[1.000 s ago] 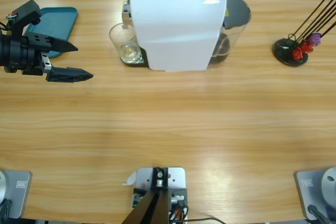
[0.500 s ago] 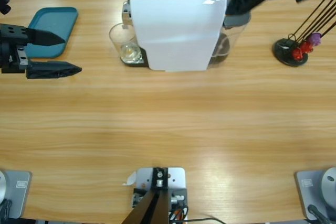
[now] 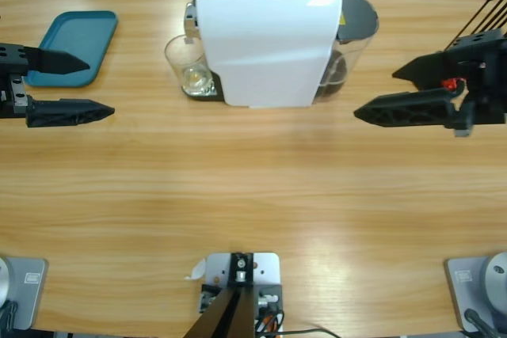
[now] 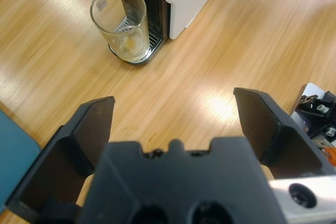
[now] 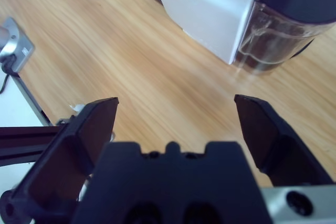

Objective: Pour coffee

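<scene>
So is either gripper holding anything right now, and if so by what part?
Nothing is held. The left gripper and right gripper are both open and empty, apart from the glass at the coffee machine.

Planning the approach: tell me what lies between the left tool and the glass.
Only bare wooden table lies between the left tool and the glass; the high and left wrist views both show it.

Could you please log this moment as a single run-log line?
left gripper: open, empty | right gripper: open, empty | glass: on coffee machine tray, no dark coffee visible
</scene>
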